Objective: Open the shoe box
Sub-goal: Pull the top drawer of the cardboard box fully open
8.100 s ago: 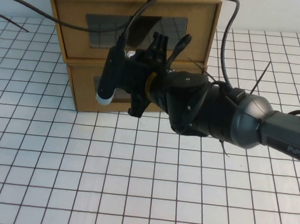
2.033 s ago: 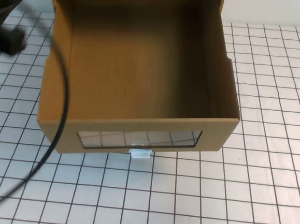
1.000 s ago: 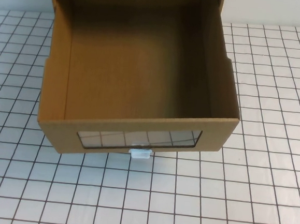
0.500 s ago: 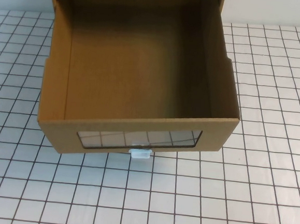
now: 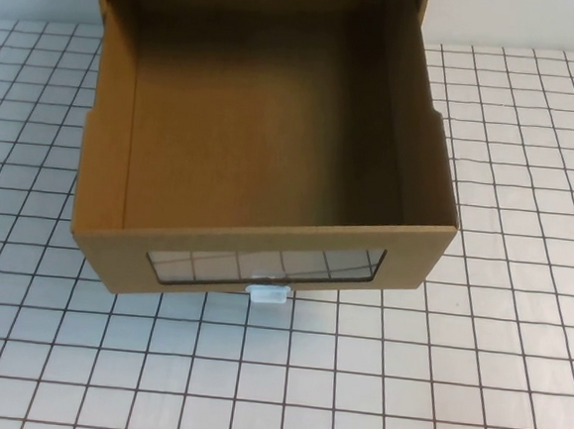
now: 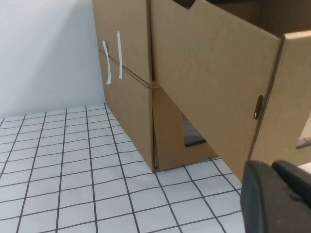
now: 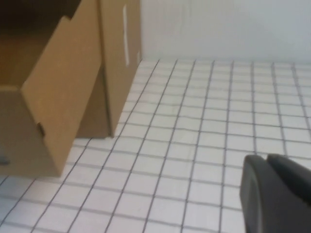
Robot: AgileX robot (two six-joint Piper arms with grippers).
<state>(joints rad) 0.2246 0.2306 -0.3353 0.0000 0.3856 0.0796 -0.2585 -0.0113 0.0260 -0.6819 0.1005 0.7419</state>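
The shoe box (image 5: 114, 261) is found at the far middle of the surface (image 5: 474, 368), set against a plain pale wall (image 6: 43, 53). It is built as a drawer in a brown cardboard shell, and the drawer (image 5: 423, 186) is seen drawn well out toward the robot, so that its bare brown floor is laid open to the high view. A clear window (image 5: 263, 265) is set in the drawer's front wall, and a small white pull tab (image 5: 268, 294) is fixed just under it. In the left wrist view a second cardboard box (image 6: 167, 131) is shown beneath, with the drawer's side slanting out above it, and two white tape strips (image 6: 112, 57) are stuck on the shell's side.

The surface is covered by a white sheet ruled with a black grid, which is carried up to the foot of the wall.

The left gripper (image 6: 273, 170) is held low beside the box's left side, apart from it, and its jaws are seen pressed together on nothing. The right gripper (image 7: 268, 160) is held over the grid to the box's right, well apart from the cardboard, and its jaws are likewise closed on nothing
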